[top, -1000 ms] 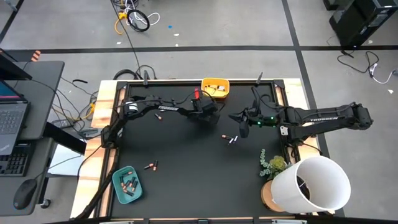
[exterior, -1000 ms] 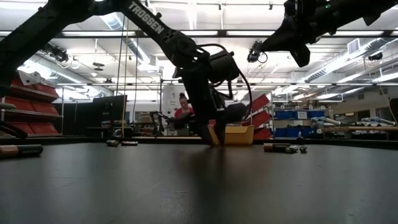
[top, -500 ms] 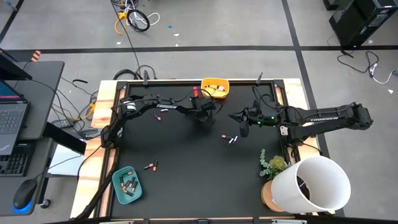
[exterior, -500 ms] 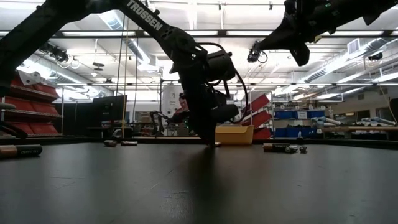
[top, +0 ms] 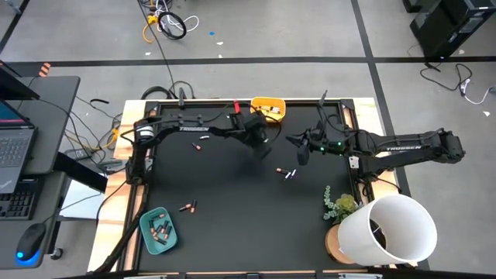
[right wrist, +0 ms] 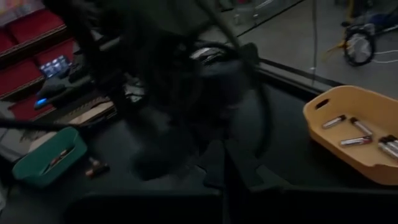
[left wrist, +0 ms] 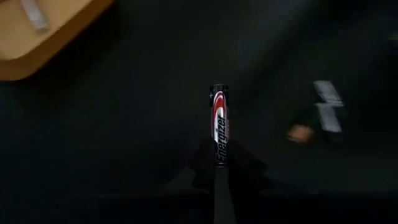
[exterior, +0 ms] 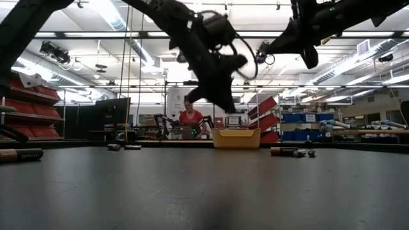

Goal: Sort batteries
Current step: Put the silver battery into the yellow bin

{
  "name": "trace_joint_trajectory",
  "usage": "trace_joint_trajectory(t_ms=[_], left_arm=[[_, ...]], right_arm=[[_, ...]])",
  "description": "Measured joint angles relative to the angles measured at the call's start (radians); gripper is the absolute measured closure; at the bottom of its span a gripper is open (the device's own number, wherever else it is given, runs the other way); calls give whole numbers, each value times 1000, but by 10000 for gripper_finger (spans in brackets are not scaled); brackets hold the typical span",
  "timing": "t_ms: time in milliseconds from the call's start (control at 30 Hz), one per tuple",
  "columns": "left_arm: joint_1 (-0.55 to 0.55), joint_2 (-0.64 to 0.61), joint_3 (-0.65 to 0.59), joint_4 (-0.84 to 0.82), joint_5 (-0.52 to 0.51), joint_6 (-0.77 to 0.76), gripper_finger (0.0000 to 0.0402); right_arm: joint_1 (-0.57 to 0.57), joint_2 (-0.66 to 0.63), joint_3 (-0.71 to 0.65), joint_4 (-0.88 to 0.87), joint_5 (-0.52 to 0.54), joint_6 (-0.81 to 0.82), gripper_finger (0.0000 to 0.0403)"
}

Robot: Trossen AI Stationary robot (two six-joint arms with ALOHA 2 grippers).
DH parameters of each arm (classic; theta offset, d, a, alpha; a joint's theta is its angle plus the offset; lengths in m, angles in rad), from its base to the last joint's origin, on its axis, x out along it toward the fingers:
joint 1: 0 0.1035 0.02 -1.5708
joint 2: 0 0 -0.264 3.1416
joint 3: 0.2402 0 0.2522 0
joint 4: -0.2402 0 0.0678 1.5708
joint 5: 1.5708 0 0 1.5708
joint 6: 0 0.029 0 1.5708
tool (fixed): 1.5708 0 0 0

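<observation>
**Battery lifted, tray comes next**

The left claw (left wrist: 219, 167) grips one silver-and-red battery (left wrist: 219, 124), up off the table (top: 232, 194) near the top middle of the high view. Next it should probably carry it over the yellow tray (top: 269, 108) just beside it and let go. The right claw (top: 301, 149) waits clenched and empty. Only the left wrist view shows the held battery; the high view shows the loose batteries (top: 287, 173) and the green tray (top: 157, 229).

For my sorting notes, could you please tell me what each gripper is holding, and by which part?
The left gripper pinches a silvery-and-red battery by one end. The right gripper is shut and holds nothing.
</observation>
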Motion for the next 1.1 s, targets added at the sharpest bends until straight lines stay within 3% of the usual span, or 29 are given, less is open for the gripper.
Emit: trace_joint_trajectory(t_ms=[300,533,767,1100], left_arm=[[76,-24,1,41,62,39,372],[235,-22,2,168,150,3,372],[364,-22,3,187,177,-22,372],[379,-13,7,261,241,-4,372]], right_arm=[[2,0,0,23,53,36,403],[3,0,0,32,60,78,403],[22,16,0,36,112,91,403],[18,71,-1,94,117,118,403]])
